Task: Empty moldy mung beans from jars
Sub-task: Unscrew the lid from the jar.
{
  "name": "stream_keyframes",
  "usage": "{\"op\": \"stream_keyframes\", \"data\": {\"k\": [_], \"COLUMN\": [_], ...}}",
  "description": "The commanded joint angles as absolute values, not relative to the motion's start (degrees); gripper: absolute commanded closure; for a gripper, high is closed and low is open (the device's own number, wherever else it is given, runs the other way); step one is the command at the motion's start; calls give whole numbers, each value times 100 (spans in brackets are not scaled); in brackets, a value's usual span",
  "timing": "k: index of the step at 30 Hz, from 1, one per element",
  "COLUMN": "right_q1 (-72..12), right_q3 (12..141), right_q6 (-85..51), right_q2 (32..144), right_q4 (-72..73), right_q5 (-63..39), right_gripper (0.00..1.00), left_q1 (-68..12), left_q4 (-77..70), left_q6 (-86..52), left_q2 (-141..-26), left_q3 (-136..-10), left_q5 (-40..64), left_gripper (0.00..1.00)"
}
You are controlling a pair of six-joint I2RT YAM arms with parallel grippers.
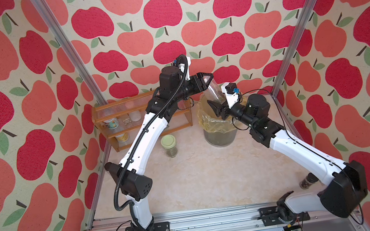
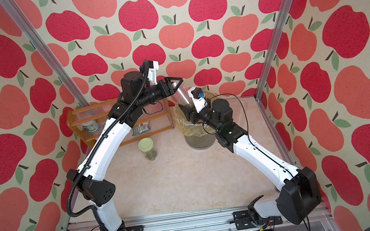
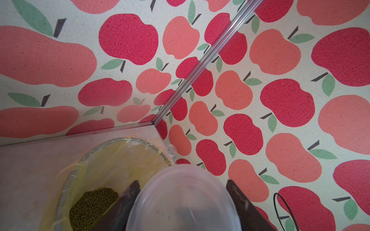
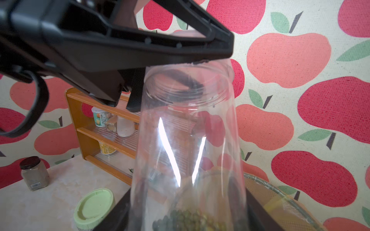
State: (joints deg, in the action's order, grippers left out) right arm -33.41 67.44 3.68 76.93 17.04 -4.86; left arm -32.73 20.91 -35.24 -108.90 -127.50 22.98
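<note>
The tall slim clear jar [image 1: 212,92] [image 2: 182,95] [image 4: 188,140] hangs tilted above the bin [image 1: 221,138], held at both ends. My left gripper [image 1: 210,78] [image 2: 180,82] [image 3: 183,192] is shut on its cloudy cap [image 3: 184,200] at the upper end. At the lower end my right gripper [image 1: 218,103] [image 2: 187,111] [image 4: 188,212] is shut on its body, where a small heap of mung beans [image 4: 190,220] rests inside. A squat jar with a pale green lid [image 1: 169,145] [image 2: 147,148] [image 4: 94,208] stands on the table, with beans inside.
The bin [image 2: 200,141] [image 3: 140,144] is lined with a yellow bag and holds a pile of green beans [image 3: 92,206]. A wooden rack [image 1: 104,107] [image 4: 80,132] with tubs stands at the back left. A brown-capped jar [image 4: 34,173] stands on the table. Another small jar [image 1: 307,182] shows beside the right arm's base.
</note>
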Motion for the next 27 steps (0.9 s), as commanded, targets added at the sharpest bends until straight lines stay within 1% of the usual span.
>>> {"op": "stream_keyframes", "data": {"k": [1,13,17,22,27], "right_q1": [-3384,-3652,-3700,-3967,-3926], "right_q3": [6943,6906,6933,7019,6881], "right_q6": [759,1396,1521,2036,1944], "right_q2": [7488,7629,7686,7800,7793], "right_q4": [1591,1703,1733,1708,1965], "right_q5": [152,657,829,1530,1363], "right_gripper": [63,63,63,63,62], "left_q1": [-3181,-3189,-3205,-3191,-3214], "left_q4": [2678,3545,3432,3383,3349], "left_q6": [-3443,-3747,-3909,-3964,-3920], "left_q2": [-11183,-12001,-12067,-12142,-12146], "left_q3": [-13284,-14881,-14924,-15017,-15030], "left_q5": [1674,1567,1549,1492,1545], "left_gripper": [44,44,44,43,41]}}
